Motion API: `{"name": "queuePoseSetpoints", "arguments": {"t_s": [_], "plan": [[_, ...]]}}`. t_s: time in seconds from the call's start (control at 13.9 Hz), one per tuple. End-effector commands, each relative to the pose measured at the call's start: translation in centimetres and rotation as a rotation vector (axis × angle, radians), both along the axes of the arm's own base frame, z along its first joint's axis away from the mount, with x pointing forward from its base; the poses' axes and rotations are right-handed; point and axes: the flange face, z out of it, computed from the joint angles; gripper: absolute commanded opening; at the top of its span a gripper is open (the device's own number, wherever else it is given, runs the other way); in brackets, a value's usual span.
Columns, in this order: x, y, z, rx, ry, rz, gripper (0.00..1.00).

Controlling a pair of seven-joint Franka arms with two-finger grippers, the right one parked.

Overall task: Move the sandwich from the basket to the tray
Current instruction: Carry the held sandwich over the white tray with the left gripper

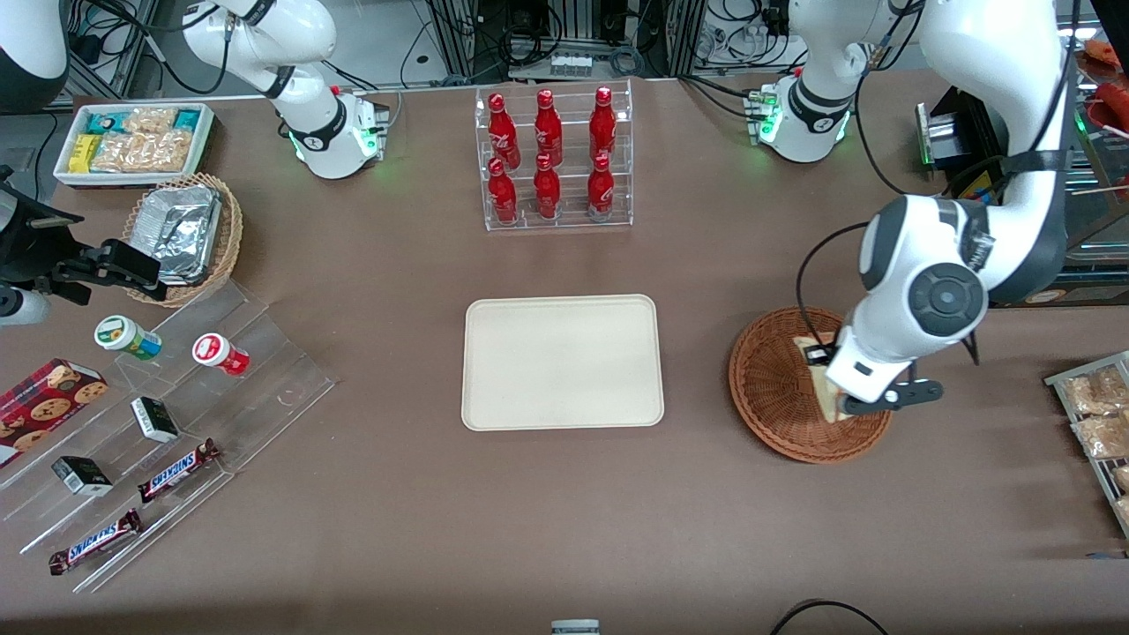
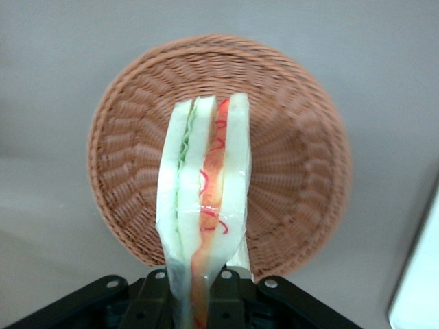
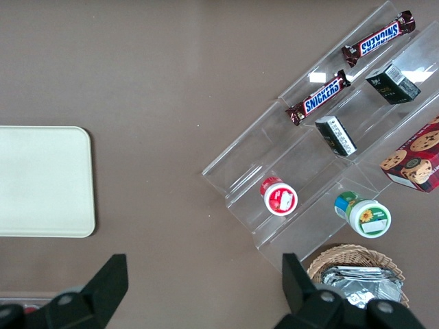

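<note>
The left arm reaches down from its base, elbow bent high and wrist turned downward, over the working arm's end of the surface. Its tool (image 1: 838, 401) hangs above the basket (image 1: 776, 388), fingers clamped on the sandwich (image 2: 206, 205), which is lifted clear of the weave and stands on edge between them.

Your working arm's wrist covers the gripper (image 1: 848, 399) from the front, so its fingertips stay hidden there. Below that wrist, only a pale strip of the sandwich (image 1: 826, 388) shows, and the part of the basket (image 1: 776, 388) under the arm is covered too. From the wrist camera, the sandwich's (image 2: 204, 205) narrow end drops between the black gripper (image 2: 202, 301) parts and out of frame. Beside the gripper, a pale edge of the tray (image 2: 420, 288) is cut off.
</note>
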Motion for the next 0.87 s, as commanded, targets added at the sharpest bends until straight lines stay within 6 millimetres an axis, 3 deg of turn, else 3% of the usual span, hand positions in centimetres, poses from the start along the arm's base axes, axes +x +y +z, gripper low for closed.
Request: {"name": "queuePoseSetpoints", "arguments": {"t_s": [0.0,0.22,0.43,0.79], "plan": [[-1.2,-5.0,1.3,0.008,0.008,-0.146,0.00],[-3.0,-10.7,0.6,-0.007,0.016,-0.283,0.00],[-3.6,-17.2,-1.4,-0.013,0.021,-0.341,0.00],[-3.7,-25.0,-5.4,-0.024,0.010,-0.216,0.00]]}}
